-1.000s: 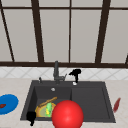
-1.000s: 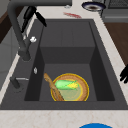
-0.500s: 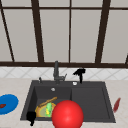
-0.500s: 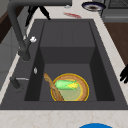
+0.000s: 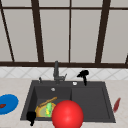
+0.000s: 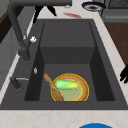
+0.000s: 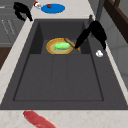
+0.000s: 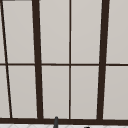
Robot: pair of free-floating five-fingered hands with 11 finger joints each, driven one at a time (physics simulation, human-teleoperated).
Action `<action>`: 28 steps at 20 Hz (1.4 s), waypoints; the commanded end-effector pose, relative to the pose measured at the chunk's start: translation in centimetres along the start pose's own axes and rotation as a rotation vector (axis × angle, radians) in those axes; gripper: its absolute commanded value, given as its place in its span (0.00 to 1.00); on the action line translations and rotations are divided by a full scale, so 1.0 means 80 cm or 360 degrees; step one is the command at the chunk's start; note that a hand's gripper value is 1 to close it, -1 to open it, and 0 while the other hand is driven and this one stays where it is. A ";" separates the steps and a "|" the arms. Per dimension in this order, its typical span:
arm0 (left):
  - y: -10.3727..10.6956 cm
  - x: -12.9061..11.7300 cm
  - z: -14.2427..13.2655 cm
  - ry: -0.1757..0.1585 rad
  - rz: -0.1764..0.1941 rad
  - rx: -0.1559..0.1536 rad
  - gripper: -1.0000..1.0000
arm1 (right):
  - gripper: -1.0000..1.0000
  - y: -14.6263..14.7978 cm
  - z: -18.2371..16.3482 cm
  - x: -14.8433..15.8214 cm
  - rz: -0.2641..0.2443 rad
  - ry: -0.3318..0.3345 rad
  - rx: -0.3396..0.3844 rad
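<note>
Faucet (image 5: 56,72): dark, at the back rim of the sink (image 5: 105,100), spout out over the left basin; its side lever (image 5: 64,77) points toward my right hand.
Right hand (image 5: 83,74): mine, in the air just right of the faucet above the back rim, fingers pointing down and relaxed, holding nothing; seen from the right side (image 7: 96,32) it hangs over the rim by the small white knob (image 7: 99,53).
Left hand (image 5: 31,116): idle at the sink's front left corner, fingers drooping, empty.
Basin: yellow bowl (image 6: 70,88) with a green corn cob (image 6: 65,84) and a wooden spoon (image 6: 53,87) leaning on its rim.
Desk (image 5: 15,86): blue plate (image 5: 8,103) at left, red strip (image 5: 116,105) at right, a red ball (image 5: 67,114) in front.
Doing it well: I'd judge the white knob the nearest thing; come at it sideways, fingers straight, clear of the spout.
</note>
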 end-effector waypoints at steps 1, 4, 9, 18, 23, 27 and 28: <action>0.000 0.000 0.000 0.0000 0.0000 0.0000 0.50 | 0.00 0.012 0.017 -0.004 0.0142 0.0129 0.0056; 0.000 0.000 0.000 0.0000 0.0000 0.0000 0.50 | 0.00 0.020 0.035 -0.008 0.0203 0.0206 0.0075; 0.000 0.000 0.000 0.0000 0.0000 0.0000 0.50 | 0.00 0.034 0.069 -0.020 0.0279 0.0268 0.0051; 0.000 0.000 0.000 0.0000 0.0000 0.0000 0.50 | 0.00 0.070 0.111 -0.062 0.0243 0.0184 0.0082; 0.000 0.000 0.000 0.0000 0.0000 0.0000 0.50 | 0.00 0.092 0.122 -0.086 0.0246 0.0175 0.0107; 0.000 0.000 0.000 0.0000 0.0000 0.0000 0.50 | 0.00 0.109 0.127 -0.104 0.0252 0.0174 0.0123; 0.000 0.000 0.000 0.0000 0.0000 0.0000 0.50 | 0.00 0.113 0.132 -0.110 0.0248 0.0174 0.0102</action>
